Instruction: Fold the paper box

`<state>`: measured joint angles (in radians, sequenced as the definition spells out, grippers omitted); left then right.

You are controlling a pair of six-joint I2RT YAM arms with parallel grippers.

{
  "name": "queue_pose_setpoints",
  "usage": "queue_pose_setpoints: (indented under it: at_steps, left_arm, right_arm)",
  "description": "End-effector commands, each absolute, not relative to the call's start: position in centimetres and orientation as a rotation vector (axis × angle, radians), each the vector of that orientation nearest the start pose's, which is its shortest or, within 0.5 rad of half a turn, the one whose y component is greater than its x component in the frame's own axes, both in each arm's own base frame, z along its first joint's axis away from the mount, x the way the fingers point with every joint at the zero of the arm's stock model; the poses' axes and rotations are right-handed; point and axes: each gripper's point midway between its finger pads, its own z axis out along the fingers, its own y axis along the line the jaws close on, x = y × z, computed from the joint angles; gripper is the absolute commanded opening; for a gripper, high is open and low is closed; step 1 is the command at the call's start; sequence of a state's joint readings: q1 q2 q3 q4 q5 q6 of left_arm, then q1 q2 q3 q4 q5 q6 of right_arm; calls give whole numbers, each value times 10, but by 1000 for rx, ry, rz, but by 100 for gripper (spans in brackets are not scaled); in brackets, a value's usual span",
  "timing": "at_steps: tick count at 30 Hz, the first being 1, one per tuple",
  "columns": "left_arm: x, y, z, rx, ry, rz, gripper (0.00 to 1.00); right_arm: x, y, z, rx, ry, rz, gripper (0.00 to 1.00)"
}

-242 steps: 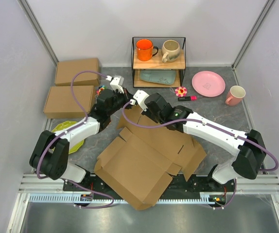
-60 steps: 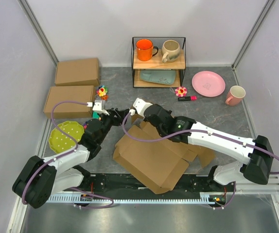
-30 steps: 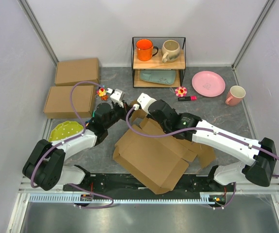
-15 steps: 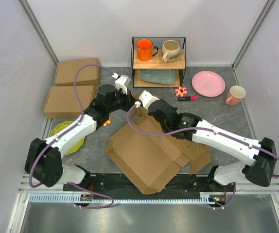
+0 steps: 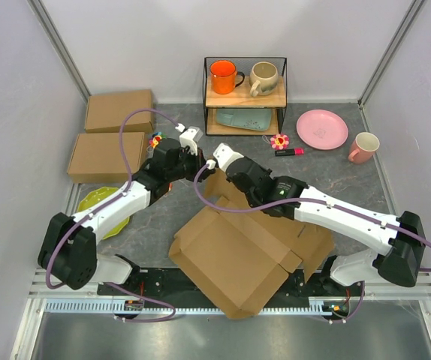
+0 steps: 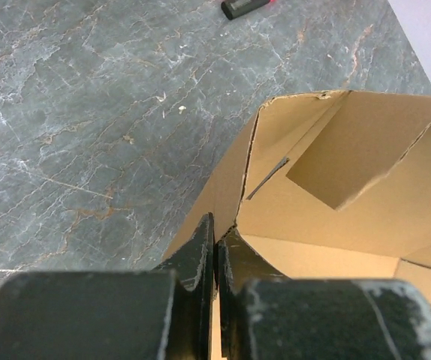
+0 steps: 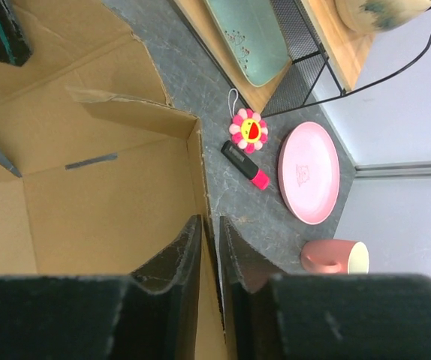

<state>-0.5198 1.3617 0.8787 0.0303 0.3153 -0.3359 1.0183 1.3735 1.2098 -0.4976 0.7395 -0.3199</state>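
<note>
Grey table (image 5: 336,176) is carrying the paper box (image 5: 230,255) at its near edge. Left gripper (image 6: 215,234) is pinching one wall. Right gripper (image 7: 210,229) is straddling another with its fingers slightly parted, so that wall is risking springing flat.

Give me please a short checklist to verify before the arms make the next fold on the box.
1. Left gripper shut on the box edge: ok.
2. Right gripper holds firmly: cannot tell; the box wall sits between its jaws, contact unclear.
3. Box wholly on the table: not ok; its near corner overhangs the base rail.
4. Marker and flower toy apart from the box: ok.
5. Box folded shut: not ok; it lies open.
</note>
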Motion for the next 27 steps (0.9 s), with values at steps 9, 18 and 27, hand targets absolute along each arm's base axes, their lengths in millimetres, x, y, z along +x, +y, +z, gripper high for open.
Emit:
queue_pose_setpoints:
  at_steps: [9, 18, 27]
  left_arm:
    - [317, -256, 195, 370, 1973, -851, 3]
    - [307, -249, 184, 385, 1944, -840, 20]
    - [288, -239, 148, 421, 2058, -808, 33]
  right_arm:
    - [281, 219, 221, -935, 1899, -392, 20]
    - [280, 216, 211, -945, 1915, -408, 0]
    - [278, 219, 217, -945, 1914, -382, 0]
